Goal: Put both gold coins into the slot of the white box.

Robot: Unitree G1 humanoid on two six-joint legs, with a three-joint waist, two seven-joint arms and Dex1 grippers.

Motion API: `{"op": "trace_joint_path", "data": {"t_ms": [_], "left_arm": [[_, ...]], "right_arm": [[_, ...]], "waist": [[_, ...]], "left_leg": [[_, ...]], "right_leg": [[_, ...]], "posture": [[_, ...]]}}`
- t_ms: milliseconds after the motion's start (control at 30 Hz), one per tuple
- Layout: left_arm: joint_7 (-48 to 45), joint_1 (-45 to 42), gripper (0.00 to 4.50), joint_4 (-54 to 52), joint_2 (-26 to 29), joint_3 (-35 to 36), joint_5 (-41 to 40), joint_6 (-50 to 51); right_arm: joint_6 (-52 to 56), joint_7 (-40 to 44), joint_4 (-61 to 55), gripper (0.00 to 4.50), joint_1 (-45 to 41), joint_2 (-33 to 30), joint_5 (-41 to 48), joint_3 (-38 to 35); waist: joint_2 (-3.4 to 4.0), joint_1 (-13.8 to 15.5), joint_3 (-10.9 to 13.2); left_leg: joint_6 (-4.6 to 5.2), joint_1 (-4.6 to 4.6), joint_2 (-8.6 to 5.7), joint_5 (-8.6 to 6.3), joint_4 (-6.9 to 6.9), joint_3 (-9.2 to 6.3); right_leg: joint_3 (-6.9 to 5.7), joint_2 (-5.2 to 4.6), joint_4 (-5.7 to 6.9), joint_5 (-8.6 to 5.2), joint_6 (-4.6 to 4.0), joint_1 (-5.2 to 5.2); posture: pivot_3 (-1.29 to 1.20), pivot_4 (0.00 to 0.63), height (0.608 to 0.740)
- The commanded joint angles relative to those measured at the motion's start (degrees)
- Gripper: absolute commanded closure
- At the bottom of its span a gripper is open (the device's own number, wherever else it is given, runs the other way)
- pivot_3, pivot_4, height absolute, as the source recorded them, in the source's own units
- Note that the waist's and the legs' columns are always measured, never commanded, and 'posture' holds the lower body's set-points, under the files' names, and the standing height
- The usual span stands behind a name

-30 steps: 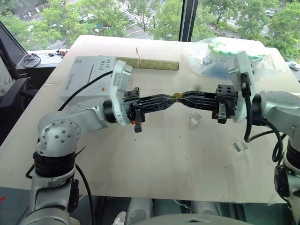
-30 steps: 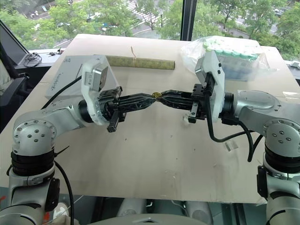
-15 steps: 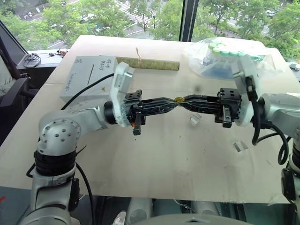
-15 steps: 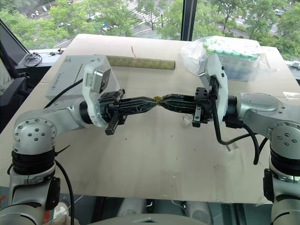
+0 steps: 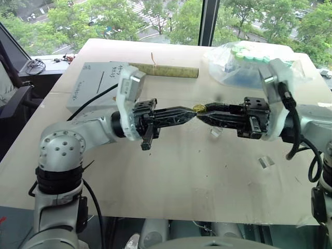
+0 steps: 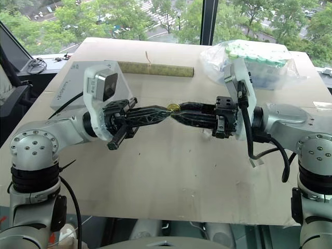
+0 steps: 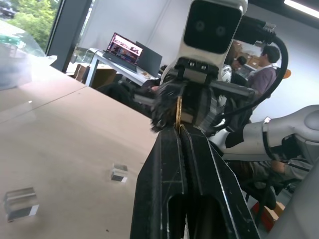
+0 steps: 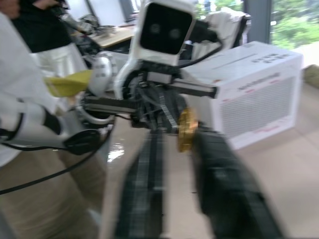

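An upper-floor office or lab: laptop (image 7: 124, 50) on desks, treetops (image 5: 104, 18) below the windows.

Shiny gold round coin (image 5: 198, 108), white cube box (image 5: 96, 85) w/ dark handwriting, green-capped tubes in clear bag (image 5: 244, 62), tan tabletop (image 5: 181, 181).

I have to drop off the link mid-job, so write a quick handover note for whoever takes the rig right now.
Left tool: shut on a gold coin, held edge-up above mid-table.
Right tool: tip to tip with the left one; its fingers stand apart either side of the coin in its wrist view, so the coin looks passed to the left.
White box: far left of the table, behind the left arm; slot on top.
Done: coin lifted; none seen going in yet.
Left: back the right tool off, carry this coin to the slot. I cannot see the second coin; find it.
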Motion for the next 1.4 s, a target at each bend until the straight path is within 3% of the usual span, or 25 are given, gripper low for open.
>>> {"op": "trace_joint_path", "data": {"t_ms": [33,133,267,467,633,733,900,967,1167,1400], "left_arm": [[0.9,-0.7,4.5,-1.1,0.0,1.2,-2.5,-0.4],[1.5,-0.5,4.5,-1.2,0.2,1.4,-3.1,-0.5],[3.6,0.3,4.5,-1.8,1.1,3.0,-4.3,-1.0],[14.9,1.7,4.5,-4.7,3.1,9.2,-5.6,-4.8],[37.1,1.3,4.5,-11.8,5.6,12.1,9.6,-8.4],[54.9,-0.6,4.5,-14.1,8.1,9.7,21.2,-2.1],[70.0,-5.4,4.5,-13.6,8.2,9.3,30.3,11.2],[70.4,-7.7,4.5,-12.1,9.7,8.3,33.3,16.8],[64.1,-14.1,4.5,-6.8,6.0,11.8,33.9,30.0],[59.5,-14.6,4.5,-3.3,2.5,14.2,33.1,32.5]], "right_arm": [[-1.7,-0.5,-0.9,1.7,-0.8,-0.8,2.9,-0.8],[-2.1,-1.0,-0.8,0.08,-0.8,-1.6,2.3,-0.9],[-3.7,-0.4,-1.8,0.03,-0.5,-3.1,-1.0,-0.8],[-11.1,3.3,-4.3,0.03,1.0,-8.0,-16.4,0.0],[-18.8,7.8,-1.3,0.03,0.7,-11.1,-27.5,-0.1],[-21.0,11.3,1.2,0.03,-1.4,-11.6,-29.0,-0.2],[-23.3,17.4,4.4,0.03,-2.4,-12.6,-30.7,0.0],[-23.6,19.2,5.3,0.03,-2.4,-13.0,-31.3,0.3],[-25.5,22.8,6.9,0.03,-2.8,-12.8,-33.9,1.0],[-24.0,22.2,4.2,0.03,-3.7,-12.5,-32.4,0.1]], "waist": [[0.0,0.0,0.0],[0.0,0.0,0.0],[0.0,0.0,0.0],[-0.01,0.0,0.0],[-0.03,0.1,0.0],[-0.05,0.1,0.0],[-0.15,0.2,0.1],[-0.23,0.2,0.2],[-0.26,0.1,0.2],[-0.27,0.0,0.2]], "left_leg": [[0.0,0.0,0.0,0.0,0.0,0.0],[0.0,0.0,0.0,0.0,0.0,0.0],[0.0,0.0,0.0,0.0,0.0,0.0],[0.0,-0.01,0.01,0.0,0.0,-0.01],[0.0,0.01,-0.01,0.0,0.0,0.02],[-0.01,0.04,-0.02,0.0,-0.01,0.03],[-0.01,0.01,-0.01,0.0,-0.01,0.01],[-0.01,0.0,-0.01,0.0,-0.02,0.01],[-0.03,-0.01,-0.02,0.01,-0.01,0.01],[-0.07,-0.01,0.0,0.03,-0.03,0.0]], "right_leg": [[0.0,0.0,0.0,0.0,0.0,0.0],[0.0,0.0,0.0,0.0,0.0,0.0],[0.0,0.0,0.0,0.0,0.0,0.0],[0.0,0.0,-0.02,-0.01,-0.01,0.0],[0.03,-0.02,-0.04,0.0,0.01,0.01],[0.03,0.0,-0.03,0.0,0.0,0.01],[0.02,0.01,-0.04,0.01,0.02,0.01],[0.01,0.01,-0.05,0.01,0.02,0.01],[-0.03,-0.01,-0.04,0.01,0.02,0.0],[-0.04,-0.02,-0.03,0.02,0.02,-0.01]], "posture": [[0.0,0.15,0.74],[0.0,0.15,0.74],[0.0,0.15,0.74],[0.0,0.15,0.74],[0.0,0.15,0.74],[0.0,0.15,0.74],[0.0,0.15,0.74],[0.0,0.15,0.74],[0.0,0.15,0.74],[0.0,0.15,0.74]]}}
